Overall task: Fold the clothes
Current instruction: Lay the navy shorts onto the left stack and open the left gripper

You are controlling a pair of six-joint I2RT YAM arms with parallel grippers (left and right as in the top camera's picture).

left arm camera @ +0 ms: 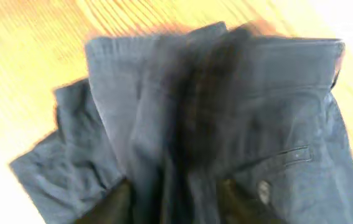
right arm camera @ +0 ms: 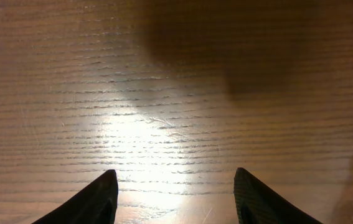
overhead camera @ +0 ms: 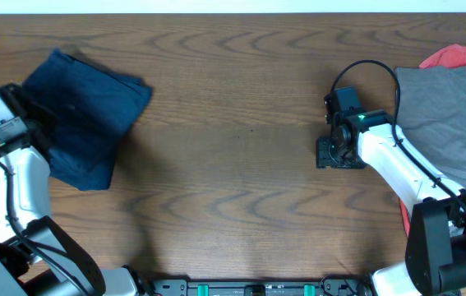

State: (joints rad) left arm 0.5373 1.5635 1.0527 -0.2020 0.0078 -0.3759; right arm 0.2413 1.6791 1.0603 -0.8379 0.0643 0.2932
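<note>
Overhead first: the navy shorts (overhead camera: 85,115) are seen folded in a flat, rough rectangle at the left end of the table (overhead camera: 233,164). The left gripper (overhead camera: 42,123) is held above the shorts' left edge. At the table's right end a grey garment (overhead camera: 450,115) is spread out, with a red garment (overhead camera: 459,56) showing from under it at the far corner. The right gripper (overhead camera: 335,152) is held over bare wood right of the table's middle, clear of the grey cloth.

Left wrist now: the picture is blurred. Navy fabric is seen below the two dark fingers (left arm camera: 117,208), and a waistband and a button are made out. Whether the cloth is actually clamped cannot be told.

Right wrist: the right gripper's jaws are held wide apart, with nothing between them and only table grain lit below.
</note>
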